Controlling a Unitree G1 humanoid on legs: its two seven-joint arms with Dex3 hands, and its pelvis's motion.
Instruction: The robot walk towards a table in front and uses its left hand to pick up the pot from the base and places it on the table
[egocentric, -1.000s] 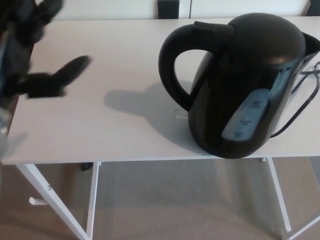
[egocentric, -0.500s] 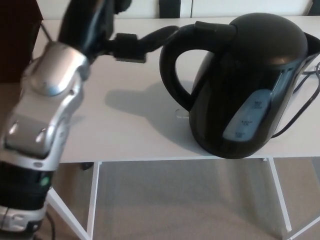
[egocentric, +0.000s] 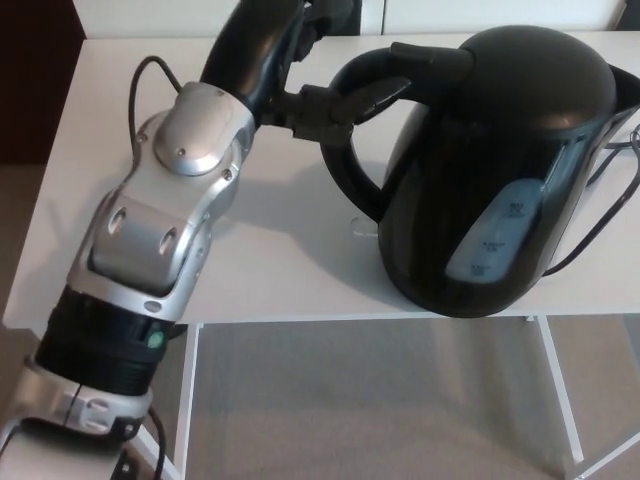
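Head view: left hand at handle of pot, can't tell if clamped; pot looks unlifted, right-near on counter; lift and set-down remain.

- I am in a plain indoor room; it could be a home or an office, I cannot tell which.
- Beige carpet lies under a white table on thin white metal legs.
- A black electric pot with a cord stands on the table.
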